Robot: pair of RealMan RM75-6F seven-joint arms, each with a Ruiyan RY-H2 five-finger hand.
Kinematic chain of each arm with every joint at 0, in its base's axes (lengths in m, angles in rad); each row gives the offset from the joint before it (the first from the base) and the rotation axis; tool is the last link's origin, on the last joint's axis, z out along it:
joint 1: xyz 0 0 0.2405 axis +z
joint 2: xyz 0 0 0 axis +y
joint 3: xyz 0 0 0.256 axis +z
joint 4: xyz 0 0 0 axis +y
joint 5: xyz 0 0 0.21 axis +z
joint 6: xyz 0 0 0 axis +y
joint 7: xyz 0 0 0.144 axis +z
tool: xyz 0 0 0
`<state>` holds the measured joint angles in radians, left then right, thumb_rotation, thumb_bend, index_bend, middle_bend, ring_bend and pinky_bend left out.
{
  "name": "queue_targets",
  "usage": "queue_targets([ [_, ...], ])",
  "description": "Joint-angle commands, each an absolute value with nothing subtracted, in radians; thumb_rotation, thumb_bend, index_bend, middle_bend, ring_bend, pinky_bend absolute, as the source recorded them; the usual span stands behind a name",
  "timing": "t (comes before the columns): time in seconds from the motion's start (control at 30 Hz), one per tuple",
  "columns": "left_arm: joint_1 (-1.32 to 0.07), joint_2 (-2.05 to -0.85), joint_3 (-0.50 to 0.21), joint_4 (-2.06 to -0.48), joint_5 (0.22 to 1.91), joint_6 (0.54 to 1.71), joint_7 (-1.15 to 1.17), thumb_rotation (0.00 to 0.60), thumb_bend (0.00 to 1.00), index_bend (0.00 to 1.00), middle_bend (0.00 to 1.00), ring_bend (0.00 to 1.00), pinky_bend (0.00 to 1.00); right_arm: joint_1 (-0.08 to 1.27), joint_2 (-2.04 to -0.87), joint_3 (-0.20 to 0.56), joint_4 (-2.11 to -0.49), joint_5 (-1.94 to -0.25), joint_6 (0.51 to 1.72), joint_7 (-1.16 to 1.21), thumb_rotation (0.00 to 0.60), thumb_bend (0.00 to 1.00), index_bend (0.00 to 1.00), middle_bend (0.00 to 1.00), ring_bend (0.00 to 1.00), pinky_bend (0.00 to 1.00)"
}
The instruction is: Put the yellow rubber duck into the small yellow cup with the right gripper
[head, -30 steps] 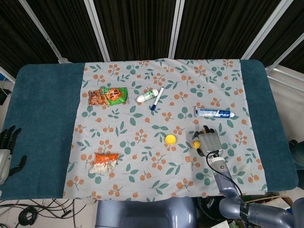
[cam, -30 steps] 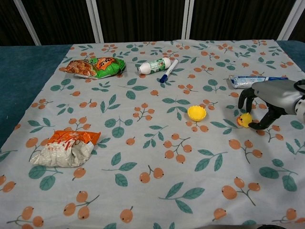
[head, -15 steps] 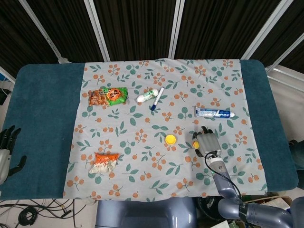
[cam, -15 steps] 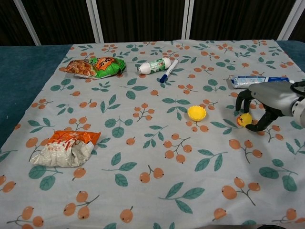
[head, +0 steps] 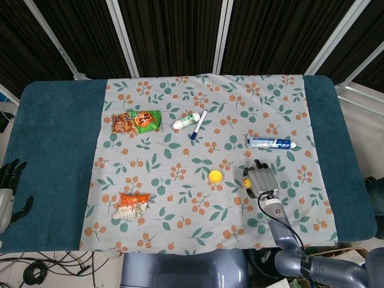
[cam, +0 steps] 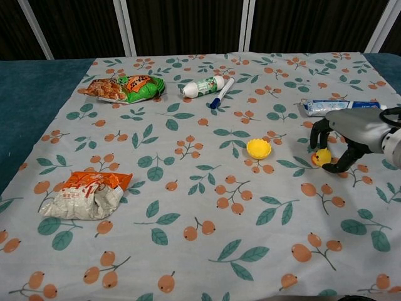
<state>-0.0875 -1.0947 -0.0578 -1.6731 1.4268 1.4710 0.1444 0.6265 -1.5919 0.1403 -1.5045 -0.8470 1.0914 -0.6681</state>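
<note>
Right hand (cam: 348, 139): arched over the yellow rubber duck (cam: 321, 157), fingers curled down around it on either side. Whether the duck is actually clamped or only caged cannot be told from either view.
Duck position: on the floral cloth (cam: 188, 207), toward the right edge of the tabletop, about midway between its front and back; seen under the right hand's fingertips in the chest view and at the hand's left side in the head view (head: 246, 182).
Small yellow cup (cam: 258, 148): upright on the cloth, mouth up, near the tabletop's centre; apart from the hand, on its left.
Key relation: the cup lies to the left of the duck and hand, roughly level with them; a leftward carry is judged necessary once the hold is secure.
Duck long axis: too small to be determined.
Nearer arm: the right, as the task requires.
Left hand (head: 7, 191): at the front left corner of the tabletop, fingers spread, nothing held.
Writing: print is present on the toothpaste tube (cam: 324, 106) and green snack packet (cam: 125, 88); none is legible.
</note>
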Motion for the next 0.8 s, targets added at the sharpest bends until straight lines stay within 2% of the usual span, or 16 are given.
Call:
queue_targets([
  [0.03,-0.087,-1.094,-0.058,-1.673,1.426,1.471,0.143,0.6,0.38,0.0,0.0,0.0,0.0,0.629,-1.595,0.141,-1.497,-0.842,1.088,-0.669,0.6,0.25,0.39,0.39,0.11,0.18],
  [0.27,-0.088,-1.094,-0.059,-1.673,1.423,1.469,0.142,0.6,0.38,0.0,0.0,0.0,0.0,0.635,-1.603,0.136,-1.474,-0.824,1.066,-0.672,0.6,0.31,0.4,0.43,0.13,0.18],
  [0.43,-0.088,-1.094,-0.059,-1.674,1.425,1.471,0.141,0.6,0.38,0.0,0.0,0.0,0.0,0.638,-1.612,0.135,-1.463,-0.823,1.062,-0.671,0.6,0.39,0.41,0.45,0.16,0.18],
  [0.8,-0.088,-1.093,-0.059,-1.676,1.425,1.47,0.137,0.6,0.38,0.0,0.0,0.0,0.0,0.666,-1.572,0.175,-1.543,-0.845,1.094,-0.694,0.6,0.4,0.43,0.45,0.16,0.18],
])
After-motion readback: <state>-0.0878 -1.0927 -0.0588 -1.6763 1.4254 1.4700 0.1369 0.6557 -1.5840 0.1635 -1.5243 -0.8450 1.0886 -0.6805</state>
